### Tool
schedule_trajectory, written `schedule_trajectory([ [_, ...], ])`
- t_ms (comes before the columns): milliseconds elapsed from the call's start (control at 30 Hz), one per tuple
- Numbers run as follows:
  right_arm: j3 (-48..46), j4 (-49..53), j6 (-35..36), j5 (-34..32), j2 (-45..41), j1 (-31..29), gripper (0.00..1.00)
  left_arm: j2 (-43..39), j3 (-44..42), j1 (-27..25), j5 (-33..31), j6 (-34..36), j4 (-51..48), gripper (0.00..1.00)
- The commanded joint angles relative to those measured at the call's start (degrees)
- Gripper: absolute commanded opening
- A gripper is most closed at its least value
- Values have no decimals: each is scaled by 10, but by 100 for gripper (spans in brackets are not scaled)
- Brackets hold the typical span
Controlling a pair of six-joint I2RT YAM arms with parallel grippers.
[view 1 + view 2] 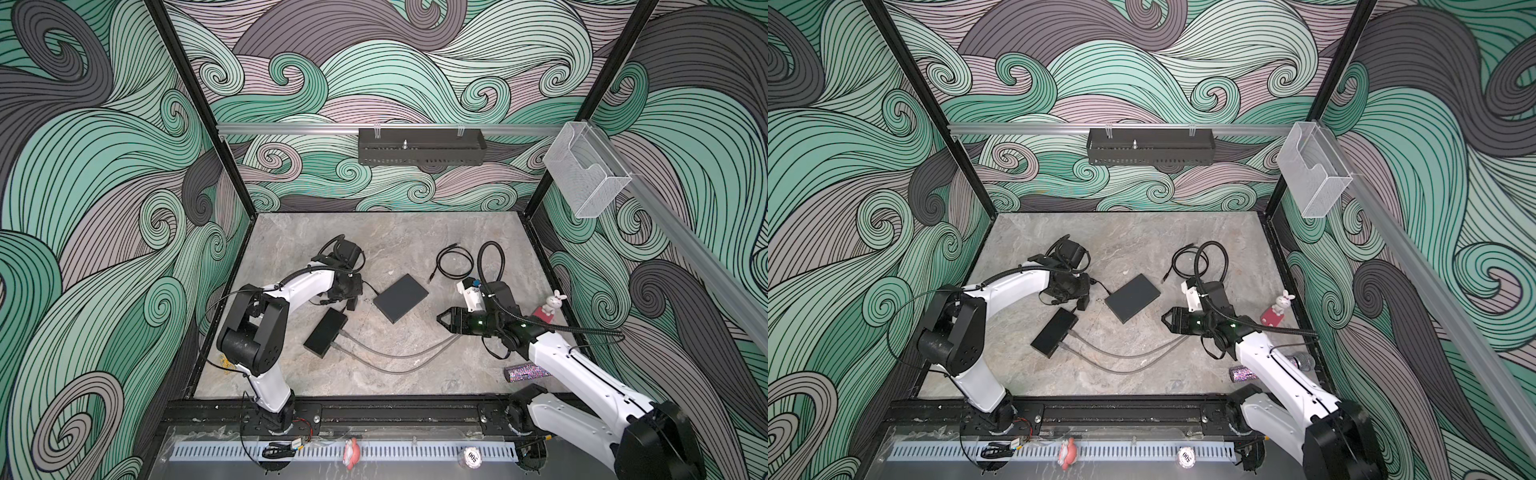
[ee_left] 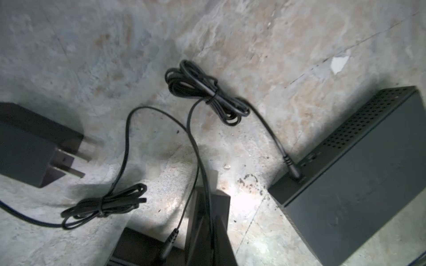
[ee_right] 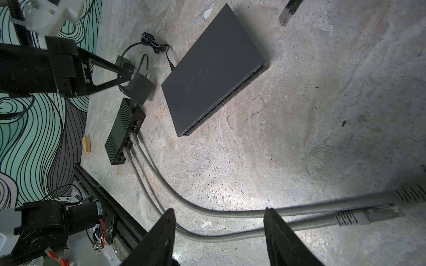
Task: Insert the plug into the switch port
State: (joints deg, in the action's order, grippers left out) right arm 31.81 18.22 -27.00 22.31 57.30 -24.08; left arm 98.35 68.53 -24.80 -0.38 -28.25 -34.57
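The left jaws are clenched, and a thin black power cord (image 2: pixel 205 182) runs straight into the seam between them, so they seem to pinch it. Just beside them a barrel plug (image 2: pixel 169 241) points at the small switch (image 3: pixel 119 129); whether it is seated I cannot tell. The right jaws hang spread and empty over two grey network cables (image 3: pixel 230 213) on the bench (image 3: pixel 322 115). I take the task's thing to be the free network plug (image 3: pixel 382 213), which lies unheld just off to one side of those jaws. It should be light and rigid, clear plastic with a thin latch that could snap, and its stiff, springy cable will likely twist it. The ribbed boot (image 3: pixel 345 218) behind it looks the best place to grip, flat sides in the jaws. Farther out ahead, the large switch (image 3: pixel 214 69) turns its port edge toward these jaws.
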Motion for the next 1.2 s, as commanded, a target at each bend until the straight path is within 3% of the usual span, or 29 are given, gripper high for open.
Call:
schedule_trajectory([
  [0,-5,13,5,-8,-12,3,62,-19,55,7,4,40,-31,0],
  [200,-8,20,4,-10,-26,3,62,48,192,13,44,173,-125,0],
  [400,-13,21,0,-8,-36,4,62,185,382,13,27,291,-304,0],
  [500,-16,32,1,-8,-47,4,62,226,423,13,32,362,-339,0],
  [667,-20,44,2,-4,-55,4,62,241,435,13,18,510,-335,0],
  [733,-20,46,3,-2,-54,4,62,233,419,12,16,602,-321,0],
  [800,-20,51,4,1,-54,3,62,214,377,12,1,694,-282,0],
  [900,-15,62,12,3,-54,4,62,187,314,14,-33,768,-189,0],
  [1167,-5,75,22,2,-41,3,62,212,306,53,-72,794,-130,0],
])
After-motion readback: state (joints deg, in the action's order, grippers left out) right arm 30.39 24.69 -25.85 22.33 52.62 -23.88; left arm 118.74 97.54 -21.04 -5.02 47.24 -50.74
